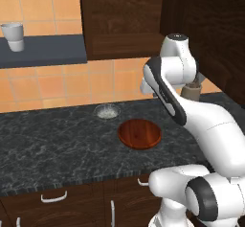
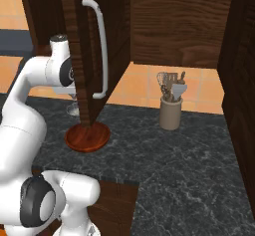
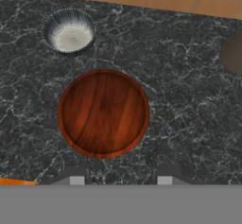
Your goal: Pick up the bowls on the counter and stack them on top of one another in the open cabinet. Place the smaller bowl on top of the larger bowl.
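Gripper [image 3: 117, 179] tips stand apart, holding nothing, above the wooden bowl [image 3: 103, 113]; the right base view adds a utensil pot [image 2: 171, 112] and half-hides, probably, the glass bowl [image 3: 69, 30].

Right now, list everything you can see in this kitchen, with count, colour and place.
wide shallow reddish-brown wooden bowl: one, on the counter, below the hand.
small translucent grey-white glassy bowl: one, on the counter, nearer the wall, apart from the wooden bowl.
dark marbled stone counter: one, black with pale veins.
dark brown wooden wall cabinet: one, door open, white handle.
brown utensil pot: one, holding utensils, by the tiled wall.
white ribbed cup: one, on the slate-blue wall shelf.
white robot arm: one; gripper above the counter, fingertips apart, holding nothing.
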